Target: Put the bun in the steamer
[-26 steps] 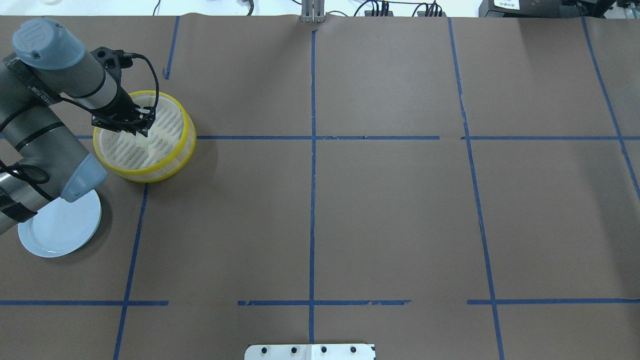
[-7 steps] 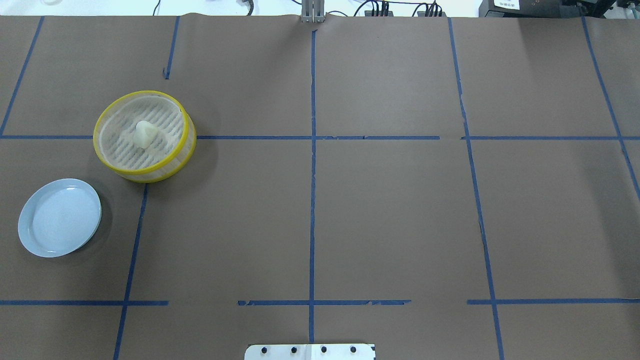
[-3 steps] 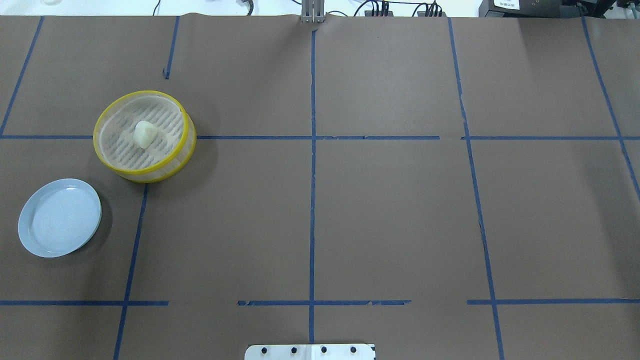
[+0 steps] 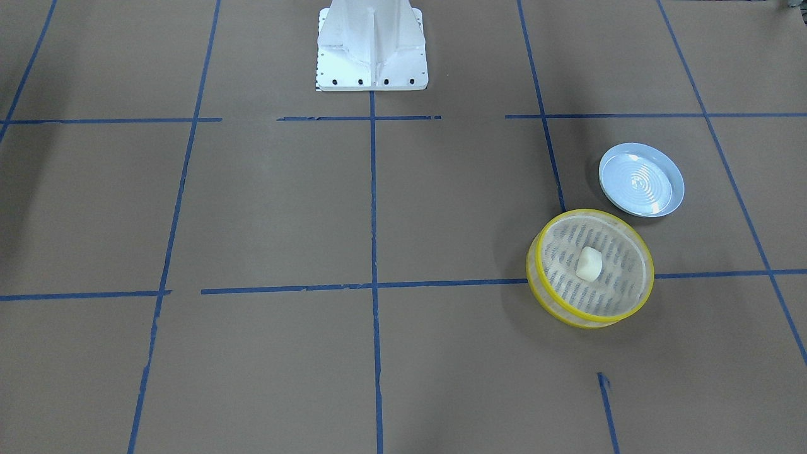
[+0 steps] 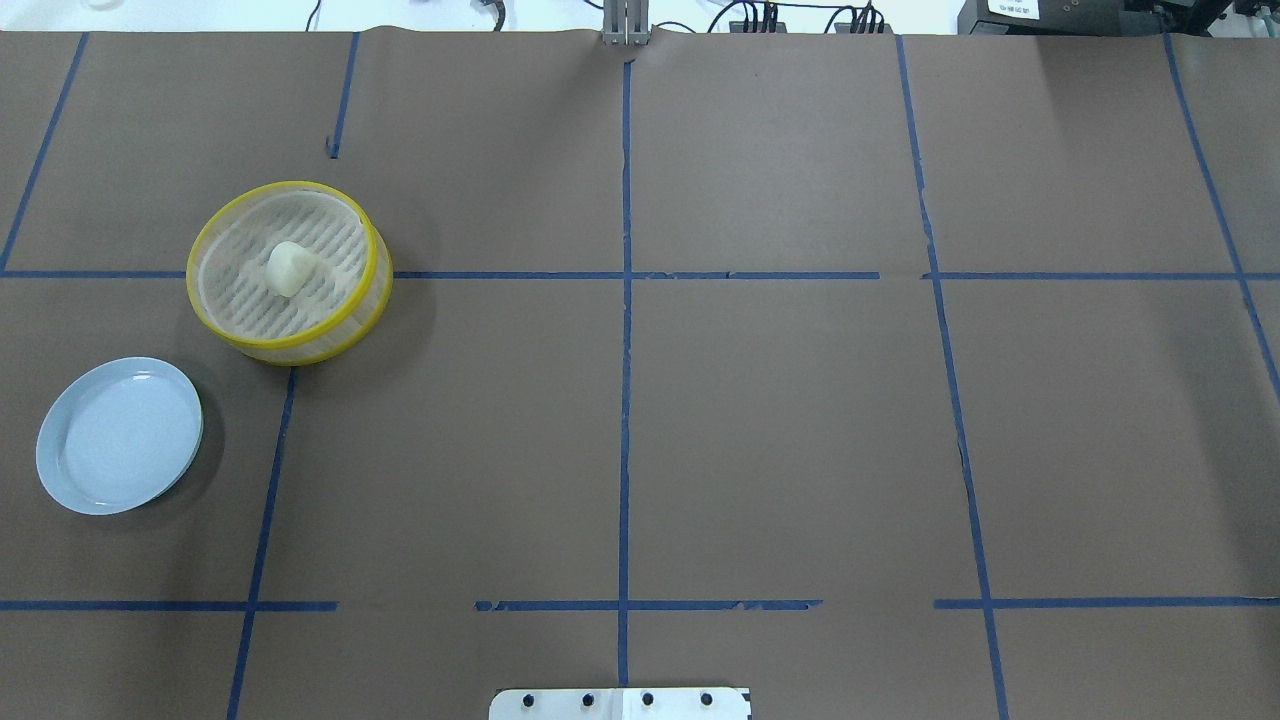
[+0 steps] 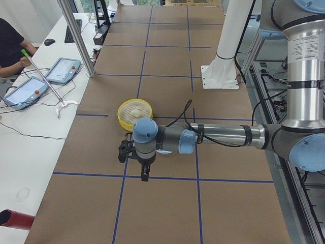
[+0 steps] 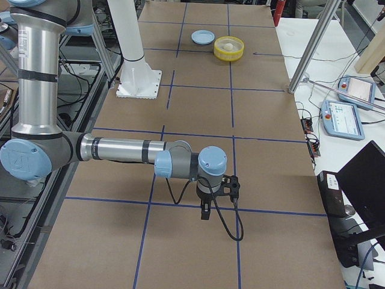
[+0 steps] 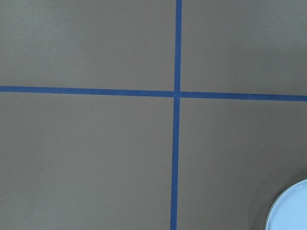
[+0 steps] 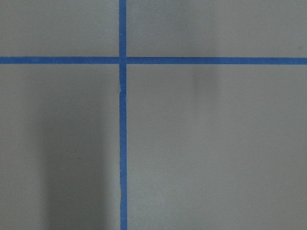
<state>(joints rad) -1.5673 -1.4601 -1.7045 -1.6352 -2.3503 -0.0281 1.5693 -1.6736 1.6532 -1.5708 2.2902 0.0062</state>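
Left gripper hangs fingers-down over the table near its left end. You see it only from the side camera there, so you cannot tell whether its fingers are spread or pressed together. Its wrist camera looks straight down on a crossing of blue tape, with a sliver of the pale blue plate in the lower corner of that view.

Right gripper is much the same at the opposite end. It points down above a tape line near the table's right end, with a black cable looping below its wrist. It too shows only from the side, so you cannot tell its state either.

Move outward from the left gripper and you come first to the plate, lying flat near the left end and toward the robot's edge. Near it but not touching, further toward your own edge of the table, the steamer stands upright on the brown paper over a tape crossing. The bun lies inside it, on the slotted floor near the middle, apart from the yellow rim.
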